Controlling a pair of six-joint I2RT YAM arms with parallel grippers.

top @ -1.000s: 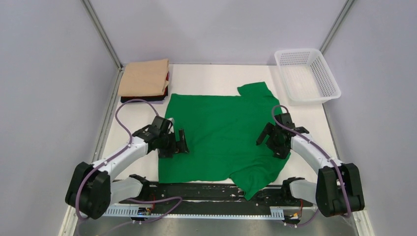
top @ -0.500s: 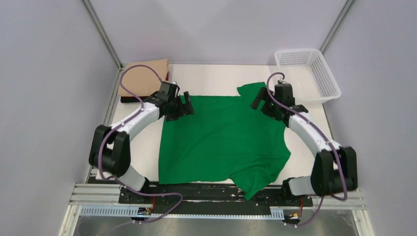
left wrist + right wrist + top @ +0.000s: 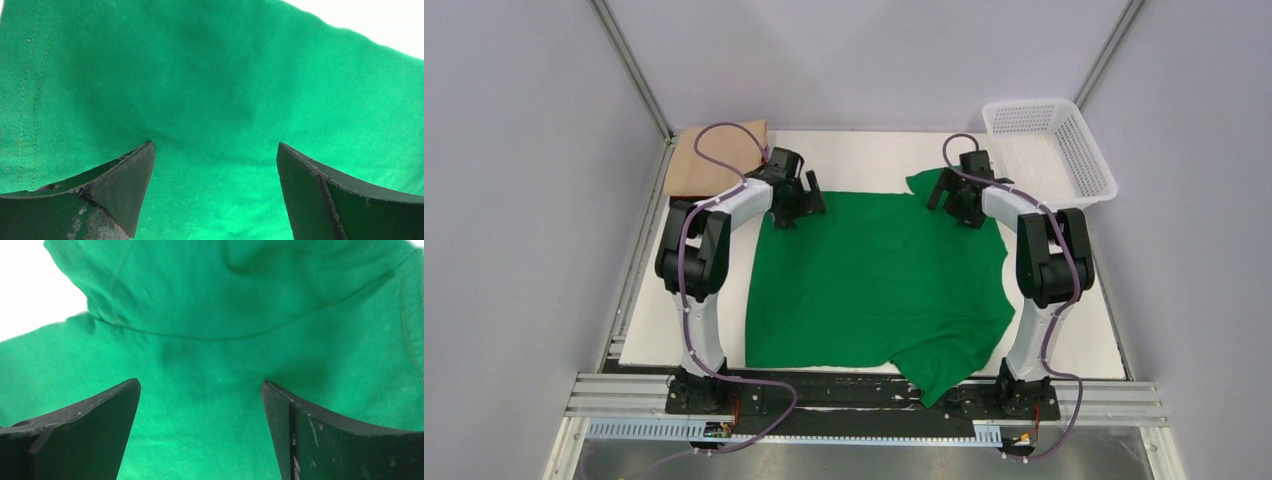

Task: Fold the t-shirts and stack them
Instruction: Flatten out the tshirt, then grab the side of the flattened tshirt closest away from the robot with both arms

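Observation:
A bright green t-shirt [image 3: 879, 280] lies spread flat on the white table [image 3: 864, 150], with one sleeve folded at its far right [image 3: 939, 182] and another bunched at the near edge. My left gripper [image 3: 804, 203] hovers open over the shirt's far left corner, and green cloth [image 3: 215, 90] fills the space between its fingers [image 3: 215, 144]. My right gripper [image 3: 951, 203] stands open over the far right shoulder, just below the sleeve seam [image 3: 200, 335], with its fingers [image 3: 200, 381] apart. A folded tan t-shirt [image 3: 704, 165] sits at the far left corner.
A white mesh basket [image 3: 1096, 160] stands at the far right corner. Both arms stretch far forward along the shirt's sides. Grey walls close in the table on the left, right and back.
Both arms have reached from the shirt's middle sides up to its far edge, the left to the far left corner, the right to the far right shoulder. Both grippers stayed open.

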